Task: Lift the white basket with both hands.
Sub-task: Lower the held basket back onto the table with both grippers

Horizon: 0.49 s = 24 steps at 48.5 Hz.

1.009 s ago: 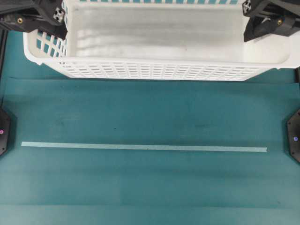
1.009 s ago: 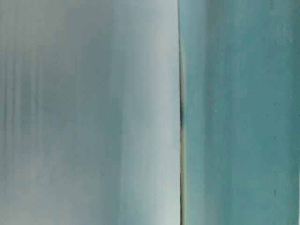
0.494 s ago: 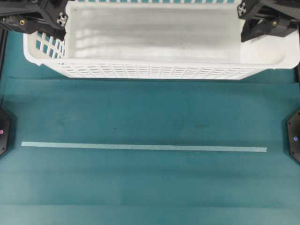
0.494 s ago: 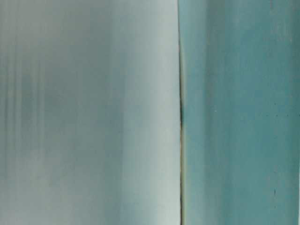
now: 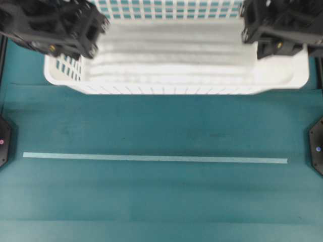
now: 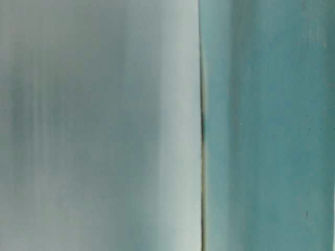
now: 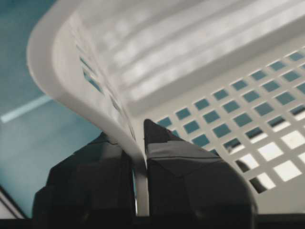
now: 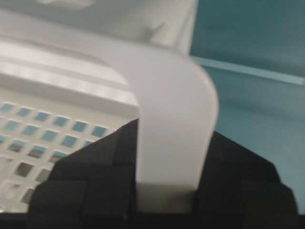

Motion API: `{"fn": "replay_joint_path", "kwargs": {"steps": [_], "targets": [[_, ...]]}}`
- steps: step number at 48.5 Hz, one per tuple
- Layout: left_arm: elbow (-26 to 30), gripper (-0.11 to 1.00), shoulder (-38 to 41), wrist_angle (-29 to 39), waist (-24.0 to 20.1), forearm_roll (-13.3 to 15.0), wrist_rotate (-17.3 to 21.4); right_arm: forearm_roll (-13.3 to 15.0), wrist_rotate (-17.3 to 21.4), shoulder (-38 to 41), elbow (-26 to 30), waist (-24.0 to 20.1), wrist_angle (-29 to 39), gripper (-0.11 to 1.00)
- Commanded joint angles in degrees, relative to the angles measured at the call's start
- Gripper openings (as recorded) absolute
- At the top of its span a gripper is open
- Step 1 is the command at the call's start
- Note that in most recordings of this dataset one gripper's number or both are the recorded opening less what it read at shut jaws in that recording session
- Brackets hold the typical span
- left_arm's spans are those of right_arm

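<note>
A: Both grips good?

B: Yes. Your left gripper [image 7: 139,191] and right gripper [image 8: 164,191] are each clamped on the basket [image 5: 176,60] rim at the mat's far edge. Raise both evenly, or it tilts.

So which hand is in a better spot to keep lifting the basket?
Neither, probably: both look equally placed. The left hand is shut on the basket wall at one end, and the right hand clamps the rim at the other.
</note>
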<state>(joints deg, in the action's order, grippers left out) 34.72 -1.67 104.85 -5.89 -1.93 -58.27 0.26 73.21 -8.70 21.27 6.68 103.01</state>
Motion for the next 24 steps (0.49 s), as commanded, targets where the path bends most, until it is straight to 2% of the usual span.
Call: {"fn": "replay_joint_path", "kwargs": {"steps": [1,11,16,20,24], "targets": [[-4.4,-0.04,-1.8,-6.0,0.5,0.1,4.8,-0.5,-7.6,-0.8,-6.0,-1.6,-4.3,0.18],[-20.7,-0.04,-8.2,-19.2,0.0,-0.3,2.0,-1.1,-3.7,-6.1,-19.2,-1.5,-17.8,0.18],[-28.3,-0.04,-10.7,-25.6,-0.1,-0.3,0.1,-3.2,-3.0,-7.8,-26.0,-1.5,-24.1,0.18],[-33.3,-0.04,-12.5,-30.6,0.0,-0.3,-0.4,-4.8,-2.8,-8.1,-30.2,-1.5,-29.3,0.18],[-37.1,-0.04,-13.5,-34.1,0.0,-0.3,-0.7,-5.1,-2.7,-7.7,-32.4,-1.6,-32.4,0.18]]}}
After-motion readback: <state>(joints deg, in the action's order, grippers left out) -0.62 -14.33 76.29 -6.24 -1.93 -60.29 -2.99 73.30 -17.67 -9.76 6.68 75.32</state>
